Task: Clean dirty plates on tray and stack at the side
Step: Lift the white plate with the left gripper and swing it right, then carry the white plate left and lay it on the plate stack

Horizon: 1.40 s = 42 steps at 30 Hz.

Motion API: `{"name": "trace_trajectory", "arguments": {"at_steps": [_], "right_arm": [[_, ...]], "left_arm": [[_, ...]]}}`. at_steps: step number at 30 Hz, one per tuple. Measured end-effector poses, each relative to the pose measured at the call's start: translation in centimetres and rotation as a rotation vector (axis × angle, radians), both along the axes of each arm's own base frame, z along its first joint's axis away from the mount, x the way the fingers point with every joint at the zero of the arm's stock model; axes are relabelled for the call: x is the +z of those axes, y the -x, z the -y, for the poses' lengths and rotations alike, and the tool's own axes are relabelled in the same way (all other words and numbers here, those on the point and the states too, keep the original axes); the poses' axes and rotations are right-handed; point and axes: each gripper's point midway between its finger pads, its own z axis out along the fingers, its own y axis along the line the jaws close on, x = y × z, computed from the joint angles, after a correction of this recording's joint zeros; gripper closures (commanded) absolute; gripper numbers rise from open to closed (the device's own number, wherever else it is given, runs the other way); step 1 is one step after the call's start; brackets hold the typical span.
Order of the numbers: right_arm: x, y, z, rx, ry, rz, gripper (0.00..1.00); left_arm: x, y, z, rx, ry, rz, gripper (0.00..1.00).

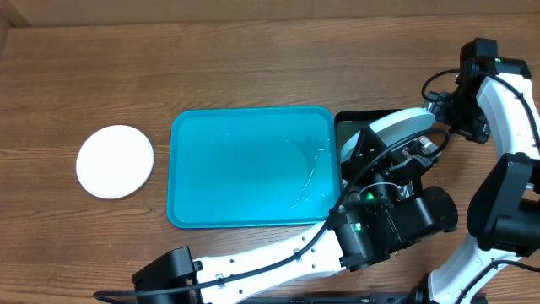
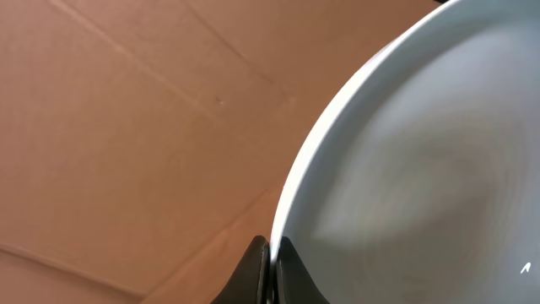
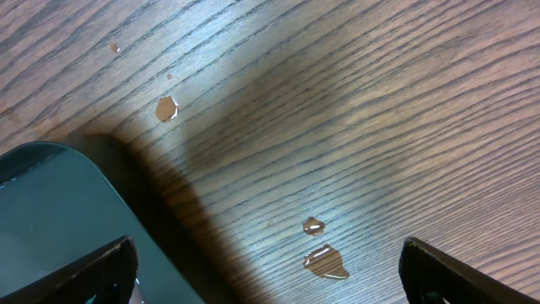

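The turquoise tray lies wet and bare at the table's middle. A white plate lies on the wood to its left. My left gripper is shut on the rim of a pale blue plate and holds it tilted on edge over the black tray. In the left wrist view the fingers pinch that plate's rim. My right gripper is open and empty just right of the plate; its fingers hang over bare wood. The yellow-green plate is out of view.
A smaller black tray sits against the turquoise tray's right side; its corner shows in the right wrist view. Water drops lie on the wood beside it. Brown cardboard backs the table.
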Motion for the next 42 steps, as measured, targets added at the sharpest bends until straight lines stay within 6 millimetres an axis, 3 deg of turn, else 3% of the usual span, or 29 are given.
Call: {"name": "trace_trajectory", "arguments": {"at_steps": [17, 20, 27, 31, 36, 42], "right_arm": [[0.0, 0.0, 0.0, 0.0, 0.0, 0.0, 0.0], [0.0, 0.0, 0.0, 0.0, 0.0, 0.0, 0.0], [0.0, 0.0, 0.0, 0.0, 0.0, -0.001, 0.0], [0.0, 0.0, 0.0, 0.0, 0.0, 0.0, 0.0], [0.0, 0.0, 0.0, 0.0, 0.0, 0.0, 0.0], [0.0, 0.0, 0.0, 0.0, 0.0, 0.0, 0.0]], "left_arm": [[-0.4, 0.1, -0.3, 0.007, 0.005, -0.011, 0.96], [-1.7, 0.3, -0.2, -0.014, 0.025, -0.058, 0.96], [-7.8, 0.0, -1.0, -0.036, 0.206, -0.372, 0.96], [-10.8, -2.3, -3.5, 0.065, 0.38, -0.562, 0.96], [-13.4, -6.0, -8.3, 0.228, 0.609, -0.769, 0.95], [-15.2, -9.9, -17.1, 0.453, 0.884, -0.945, 0.96]]}}
